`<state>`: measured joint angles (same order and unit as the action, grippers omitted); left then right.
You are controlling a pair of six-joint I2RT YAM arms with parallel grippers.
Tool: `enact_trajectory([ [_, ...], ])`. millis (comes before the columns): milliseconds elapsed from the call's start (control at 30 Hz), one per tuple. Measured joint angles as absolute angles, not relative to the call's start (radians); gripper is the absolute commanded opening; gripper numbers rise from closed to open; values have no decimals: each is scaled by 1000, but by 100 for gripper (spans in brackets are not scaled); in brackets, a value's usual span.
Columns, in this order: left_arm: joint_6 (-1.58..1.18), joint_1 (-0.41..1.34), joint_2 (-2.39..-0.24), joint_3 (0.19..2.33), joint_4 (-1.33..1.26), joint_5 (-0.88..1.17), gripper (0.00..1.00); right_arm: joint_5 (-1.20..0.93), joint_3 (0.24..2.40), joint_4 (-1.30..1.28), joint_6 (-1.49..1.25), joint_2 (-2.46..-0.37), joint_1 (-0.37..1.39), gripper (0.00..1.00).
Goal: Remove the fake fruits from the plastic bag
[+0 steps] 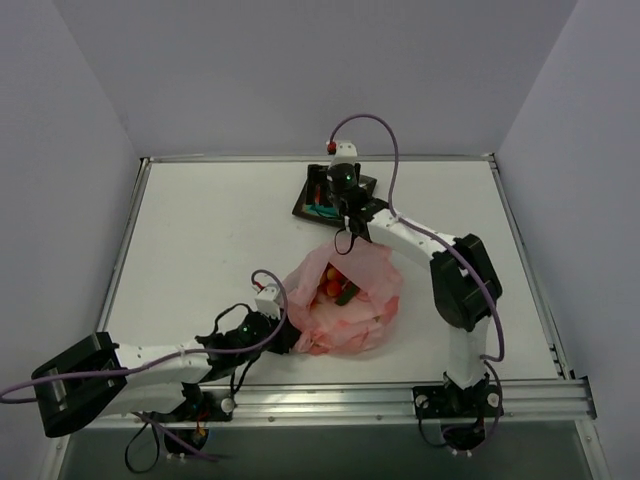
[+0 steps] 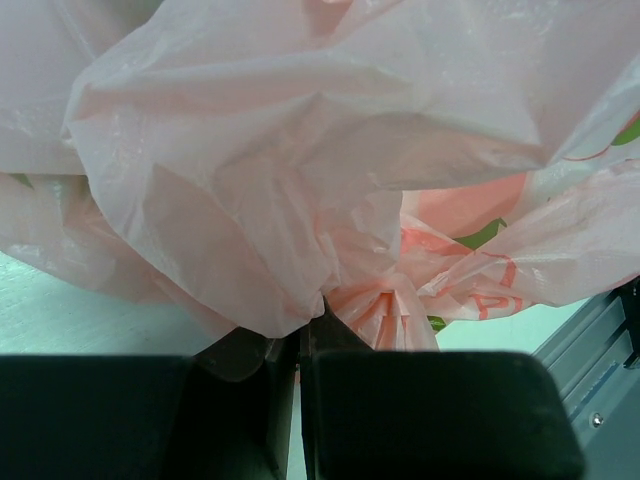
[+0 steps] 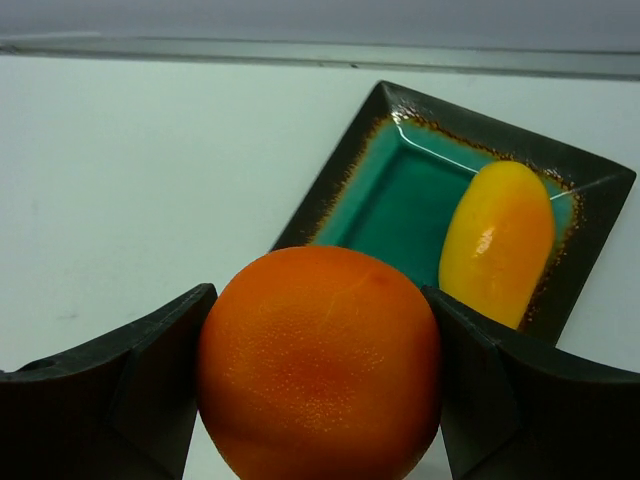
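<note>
Two robot arms work over a white counter (image 1: 200, 240). The job looks partly done. The yellow-orange mango (image 3: 497, 240) lies on the teal plate (image 3: 400, 200), just beyond my right tool (image 3: 318, 300) and a little to its right. The orange (image 3: 320, 370) is out of the plastic bag (image 2: 300, 170) but not yet set down. Small red and green pieces (image 1: 335, 288) show in the bag's open mouth, behind my right tool and toward the arm bases. At least those are left to fetch, though I cannot tell how many.

My right tool stands wide. Its two dark fingers (image 3: 150, 380) press against either side of the orange and hold it over the counter, just short of the plate's near corner.

My left tool (image 2: 300, 345) is closed tight, pinching a gathered fold of the pink bag right at its fingertips. The rest of the bag billows up ahead of it and rests on the counter.
</note>
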<state>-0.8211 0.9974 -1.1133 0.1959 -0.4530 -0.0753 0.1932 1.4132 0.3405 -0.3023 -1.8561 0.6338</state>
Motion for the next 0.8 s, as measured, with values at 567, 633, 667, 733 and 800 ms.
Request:
enact_trajectory([
  [567,-789,1002,-950,175,-396,-125,2,211,1694,316,-266,-2296,587,80],
  [633,-789,1002,-942,168,-389,-132,2,215,1697,315,-264,-2297,584,89],
  [667,-789,1002,-941,166,-384,-133,2,219,1700,315,-260,-2296,583,93],
  [733,-788,1002,-941,166,-375,-135,2,224,1705,313,-253,-2293,582,95],
  [800,-788,1002,-939,166,-368,-137,2,224,1705,302,-242,-2281,581,97],
])
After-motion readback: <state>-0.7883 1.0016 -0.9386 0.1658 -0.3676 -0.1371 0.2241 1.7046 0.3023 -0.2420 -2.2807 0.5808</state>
